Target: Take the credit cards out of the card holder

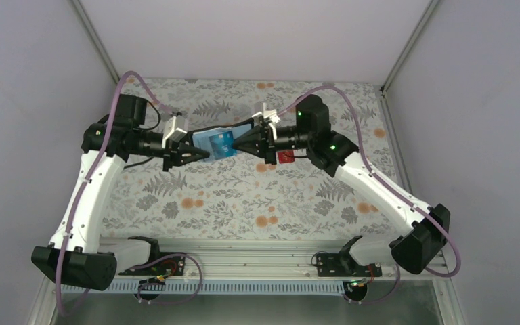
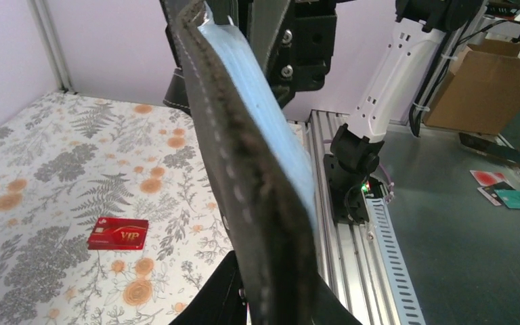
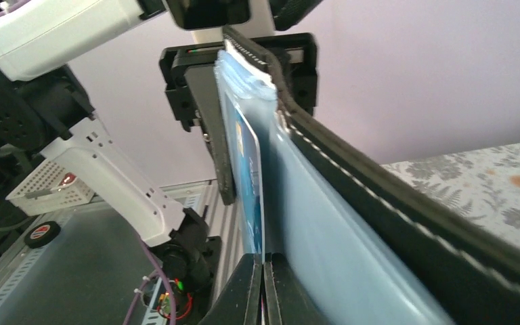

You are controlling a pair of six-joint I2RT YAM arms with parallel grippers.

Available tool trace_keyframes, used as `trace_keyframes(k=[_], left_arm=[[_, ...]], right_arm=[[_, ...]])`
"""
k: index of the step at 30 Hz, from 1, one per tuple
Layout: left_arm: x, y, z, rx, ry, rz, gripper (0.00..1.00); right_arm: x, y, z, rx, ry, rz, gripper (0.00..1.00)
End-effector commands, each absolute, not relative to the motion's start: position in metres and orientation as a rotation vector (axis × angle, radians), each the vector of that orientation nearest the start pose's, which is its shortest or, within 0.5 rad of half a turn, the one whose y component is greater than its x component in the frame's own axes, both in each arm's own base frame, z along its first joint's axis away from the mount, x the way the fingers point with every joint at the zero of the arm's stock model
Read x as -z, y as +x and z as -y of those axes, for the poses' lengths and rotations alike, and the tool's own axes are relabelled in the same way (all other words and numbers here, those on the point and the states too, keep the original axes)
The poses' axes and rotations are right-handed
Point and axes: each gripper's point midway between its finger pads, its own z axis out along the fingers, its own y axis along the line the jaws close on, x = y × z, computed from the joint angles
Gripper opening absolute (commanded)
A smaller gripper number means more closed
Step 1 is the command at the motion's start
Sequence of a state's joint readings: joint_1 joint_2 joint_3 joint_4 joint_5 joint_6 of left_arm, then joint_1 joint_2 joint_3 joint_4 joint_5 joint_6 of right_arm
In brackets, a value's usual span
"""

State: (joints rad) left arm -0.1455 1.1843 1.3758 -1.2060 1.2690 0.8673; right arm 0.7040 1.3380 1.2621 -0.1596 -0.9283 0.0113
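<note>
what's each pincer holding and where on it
The left pincer clamps the card holder by its dark stitched end. The right pincer seems to pinch the blue card by its near edge.

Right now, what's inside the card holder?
A blue card sits in the card holder, pinched by the right end effector. Any card behind it is hidden.

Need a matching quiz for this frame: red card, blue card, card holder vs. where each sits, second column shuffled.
Things:
1. red card
2. blue card
3. card holder

Places:
A. gripped by the left end effector, up off the table
B. lying flat on the table
C. pinched by the right end effector

Pairs: 1-B, 2-C, 3-A
</note>
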Motion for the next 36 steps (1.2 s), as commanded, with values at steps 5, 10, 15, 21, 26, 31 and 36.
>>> trace_keyframes(k=[5,10,15,21,26,31,36], left_arm=[[-0.373,0.177,0.195,1.208,1.302,-1.42,0.1],[-0.37,0.192,0.192,1.159,1.253,-1.504,0.02],[-0.331,0.282,0.154,0.743,0.903,-1.896,0.02],[-0.312,0.341,0.079,0.412,0.509,-2.079,0.02],[-0.316,0.336,0.077,0.425,0.506,-2.061,0.02],[-0.314,0.334,0.079,0.446,0.516,-2.058,0.02],[-0.312,0.331,0.083,0.474,0.537,-2.055,0.02]], right_arm=[[-0.37,0.223,-0.333,-1.24,-1.174,-1.5,0.04],[-0.37,0.242,-0.314,-1.164,-1.087,-1.557,0.04],[-0.349,0.306,-0.248,-1.043,-0.748,-1.777,0.04],[-0.259,0.35,-0.227,-1.059,-0.506,-2.121,0.04],[-0.17,0.339,-0.265,-1.293,-0.547,-2.335,0.04],[-0.109,0.34,-0.282,-1.355,-0.549,-2.484,0.04],[-0.073,0.357,-0.284,-1.309,-0.517,-2.578,0.04]])
